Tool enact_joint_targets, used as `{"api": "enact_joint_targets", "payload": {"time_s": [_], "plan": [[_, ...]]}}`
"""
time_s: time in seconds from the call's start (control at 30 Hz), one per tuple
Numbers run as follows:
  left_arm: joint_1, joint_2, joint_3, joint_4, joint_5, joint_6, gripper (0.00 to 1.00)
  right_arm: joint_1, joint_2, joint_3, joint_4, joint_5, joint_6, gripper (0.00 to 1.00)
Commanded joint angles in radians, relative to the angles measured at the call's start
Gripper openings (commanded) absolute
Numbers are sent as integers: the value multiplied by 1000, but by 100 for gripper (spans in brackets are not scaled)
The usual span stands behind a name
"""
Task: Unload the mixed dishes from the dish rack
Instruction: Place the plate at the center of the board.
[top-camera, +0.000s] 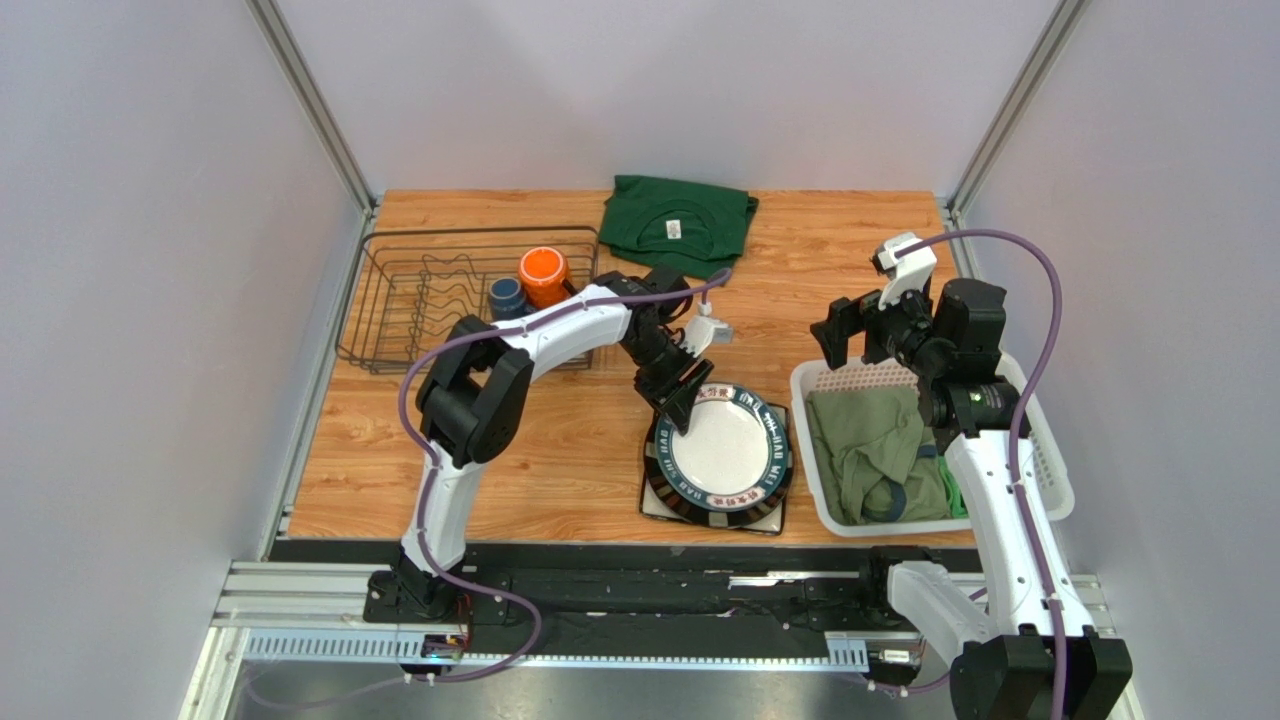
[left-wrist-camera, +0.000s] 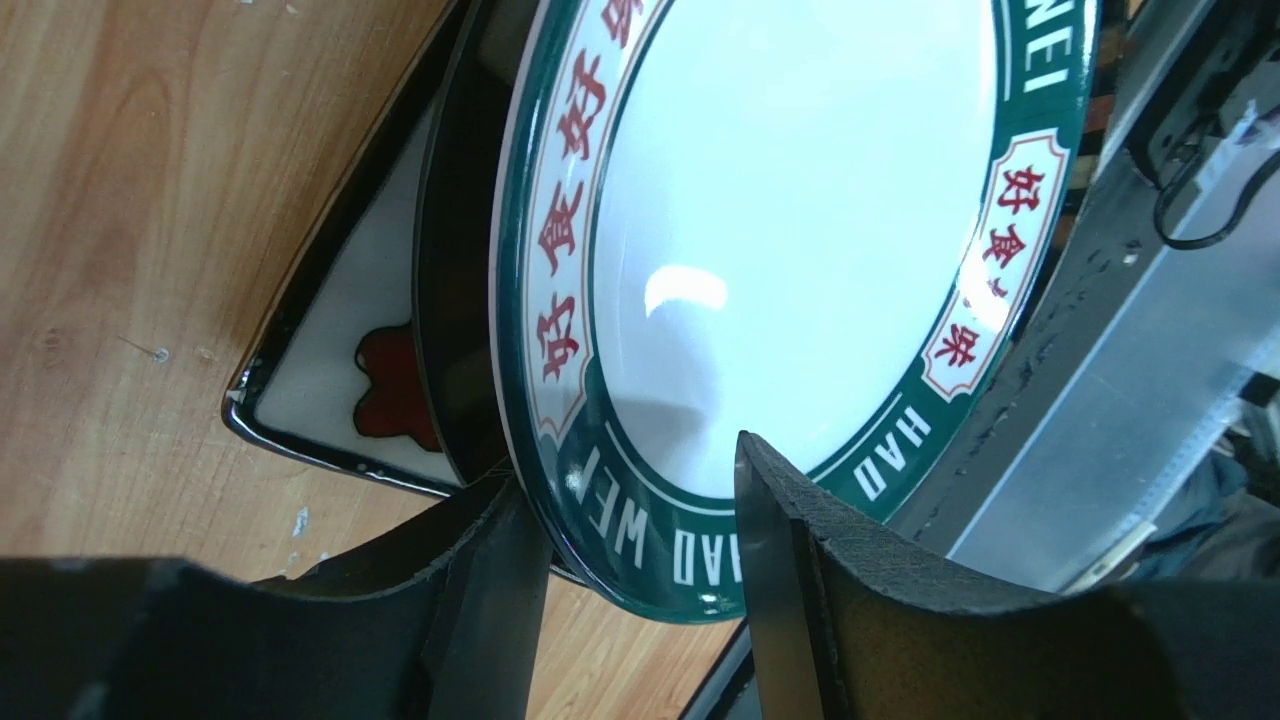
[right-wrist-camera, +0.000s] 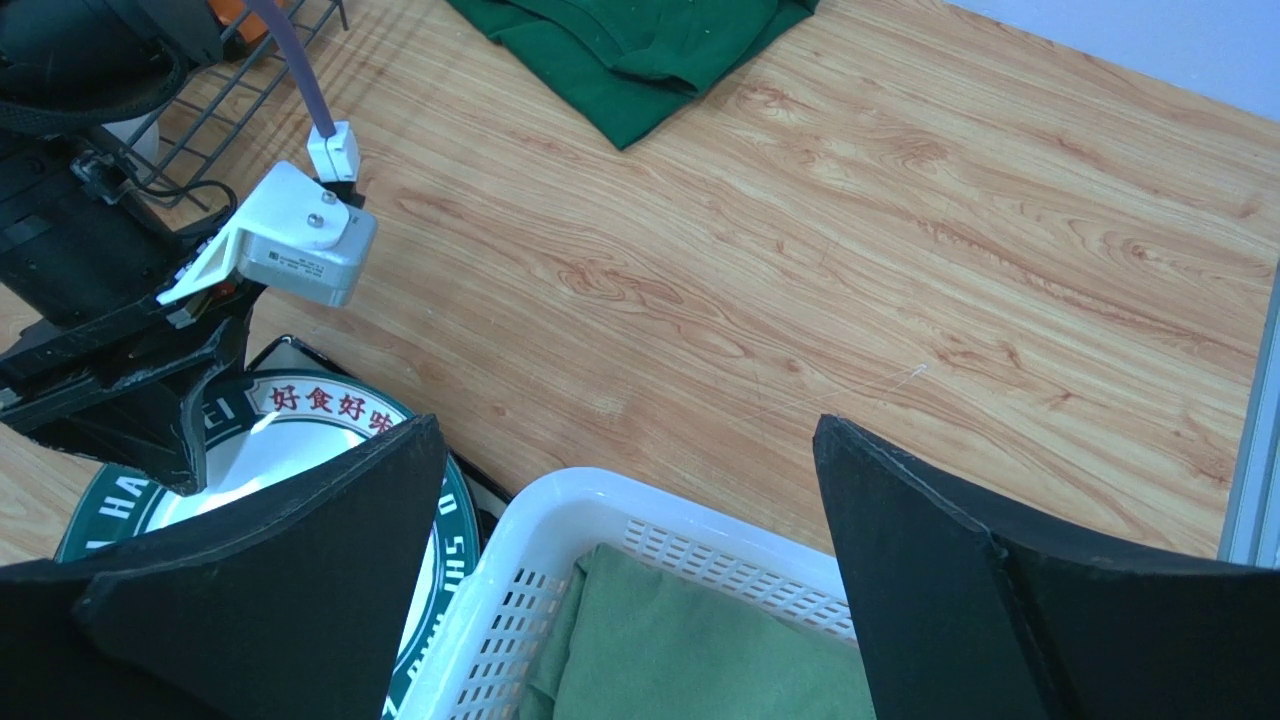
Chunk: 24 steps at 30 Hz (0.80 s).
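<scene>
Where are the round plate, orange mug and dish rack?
round plate (top-camera: 718, 450): top view, white centre.
orange mug (top-camera: 543, 276): top view, open top.
dish rack (top-camera: 409, 305): top view, bare wire floor.

Left arm (top-camera: 553, 333): stretched toward the middle of the table (top-camera: 842, 248); left gripper (left-wrist-camera: 628, 477) tilted downward, jaws partly parted. Right arm (top-camera: 999, 495): upright near the right edge; right gripper (right-wrist-camera: 625, 428) spread wide (fingers well apart).
</scene>
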Motion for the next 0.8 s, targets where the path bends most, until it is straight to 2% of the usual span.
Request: {"api": "enact_joint_targets", "payload": {"time_s": [0.0, 0.77], "plan": [[-18, -56, 17, -14, -109, 48, 56, 0, -16, 11, 7, 1, -6, 99], [-29, -128, -26, -6, -345, 69, 56, 0, -19, 12, 6, -1, -8, 99]]}}
